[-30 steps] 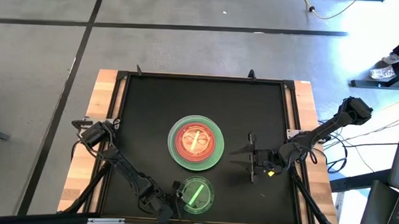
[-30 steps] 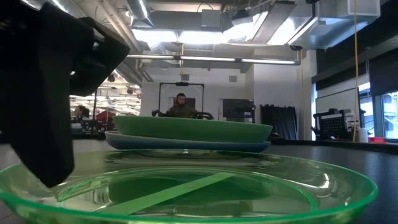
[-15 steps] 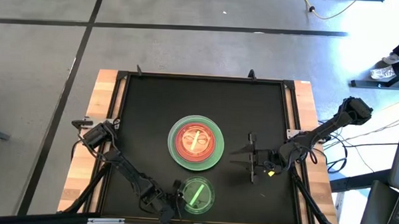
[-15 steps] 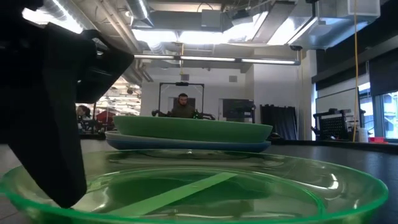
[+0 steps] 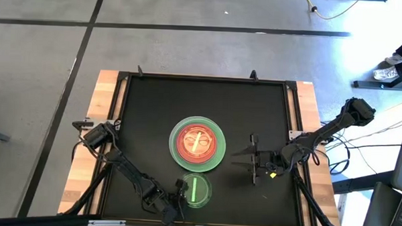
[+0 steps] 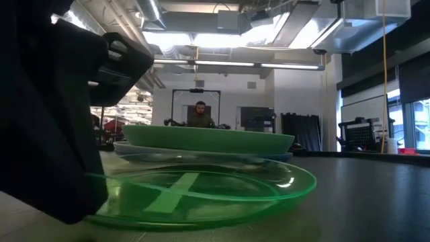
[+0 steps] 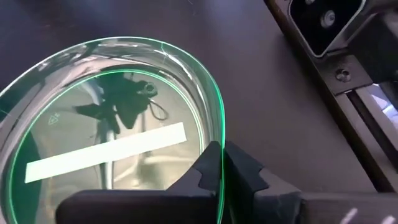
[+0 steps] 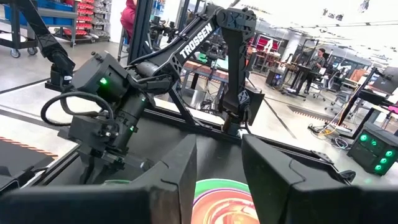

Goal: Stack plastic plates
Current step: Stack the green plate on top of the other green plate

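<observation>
A small translucent green plate point(image 5: 198, 191) with a pale strip across it sits near the table's near edge, in front of the stack. The stack point(image 5: 197, 144) at the table's middle has a large green plate on a blue one point(image 6: 201, 156), with a red-orange plate inside. My left gripper point(image 5: 179, 193) is shut on the small green plate's rim and fills the left of the low view point(image 6: 60, 134). My right gripper point(image 5: 253, 160) is open and empty to the right of the stack. The stack also shows in the right wrist view point(image 8: 225, 202). My left gripper pinches the small green plate's rim point(image 7: 216, 163) between its two fingers, one finger on the inner side and one on the outer. It comes from the table's near left, slanting down. The plate sits tilted point(image 6: 201, 195). Whether its far side rests on the table, I cannot tell.
The black table mat has a raised frame point(image 5: 120, 110) around it, with wooden boards on both sides. The camera mount at the near edge point(image 7: 329, 25) is close to the green plate. A person stands far behind the table point(image 6: 200, 114).
My left gripper has moved in on the small green plate's left rim. The plate has shifted a little toward the stack and away from the near edge. It now stands tilted and looks narrower from above. My right arm has kept still.
</observation>
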